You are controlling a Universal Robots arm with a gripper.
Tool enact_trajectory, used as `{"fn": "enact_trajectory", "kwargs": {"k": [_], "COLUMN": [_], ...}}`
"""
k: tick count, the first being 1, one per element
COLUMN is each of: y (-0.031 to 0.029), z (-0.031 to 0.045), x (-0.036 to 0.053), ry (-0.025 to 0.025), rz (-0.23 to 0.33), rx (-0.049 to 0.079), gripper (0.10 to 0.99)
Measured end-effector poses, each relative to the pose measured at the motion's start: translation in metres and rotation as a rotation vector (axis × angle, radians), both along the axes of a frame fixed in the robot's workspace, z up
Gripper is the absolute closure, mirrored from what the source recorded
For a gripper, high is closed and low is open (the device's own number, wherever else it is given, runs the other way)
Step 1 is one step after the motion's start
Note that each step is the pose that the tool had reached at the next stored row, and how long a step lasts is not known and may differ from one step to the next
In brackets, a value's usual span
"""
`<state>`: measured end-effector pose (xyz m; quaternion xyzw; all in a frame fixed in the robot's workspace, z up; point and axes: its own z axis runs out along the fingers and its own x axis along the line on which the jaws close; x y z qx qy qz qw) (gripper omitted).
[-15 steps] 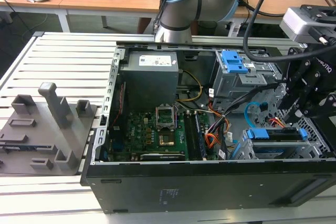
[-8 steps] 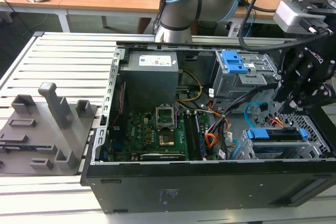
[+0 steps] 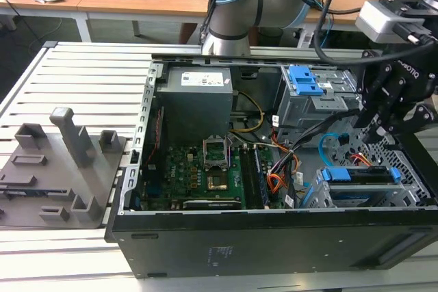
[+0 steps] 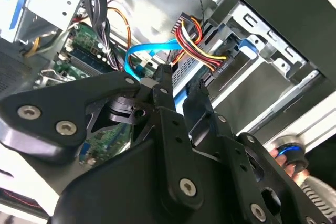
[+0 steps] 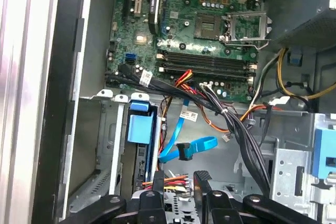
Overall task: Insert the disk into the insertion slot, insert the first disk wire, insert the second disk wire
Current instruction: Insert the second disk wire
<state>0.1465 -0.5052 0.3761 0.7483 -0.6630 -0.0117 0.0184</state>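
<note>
The disk [image 3: 335,174], framed by its bright blue carrier [image 5: 140,129], sits inside the low grey insertion slot [image 3: 316,196] at the case's front corner. A bundle of red, yellow and black wires [image 4: 197,43] ends in a black connector [image 4: 219,66] at the disk's edge. A blue flat cable [image 5: 181,148] hangs loose beside it, its black-tipped plug free in the air. My gripper [image 3: 378,131] hovers just above the disk and wire bundle, open [image 5: 179,179], with its fingers [image 4: 164,80] apart and the coloured wires [image 5: 168,180] lying below the gap.
The taller grey cage with blue latch tabs [image 3: 304,80] stands behind the slot. The motherboard [image 3: 205,169] and power supply [image 3: 195,97] occupy the case's left. Black and orange cable bundles [image 5: 231,119] cross the middle. A grey fixture [image 3: 61,162] lies on the table outside the case.
</note>
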Motion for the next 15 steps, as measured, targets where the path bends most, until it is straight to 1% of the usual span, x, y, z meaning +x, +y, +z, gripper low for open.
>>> {"fn": "enact_trajectory", "kwargs": {"k": [1,2,4,7,10,11,12,15], "y": [0.0,0.0,0.0,0.0008,0.0009,0.0009,0.0009,0.0009], "z": [0.0,0.0,-0.0001,-0.001,-0.0049,-0.0069,-0.0084,-0.0113], "x": [0.0,0.0,-0.0003,-0.0079,-0.0227,-0.0258,-0.0265,-0.0282], "ry": [0.0,0.0,-0.0001,-0.0001,-0.0007,-0.0007,-0.0005,-0.0004], "rz": [0.026,0.04,0.041,0.042,0.042,0.042,0.046,0.049], "rx": [0.0,0.0,0.0,0.0,0.0,-0.002,-0.007,-0.013], "gripper": [0.725,0.725,0.725,0.725,0.725,0.725,0.725,0.725]}}
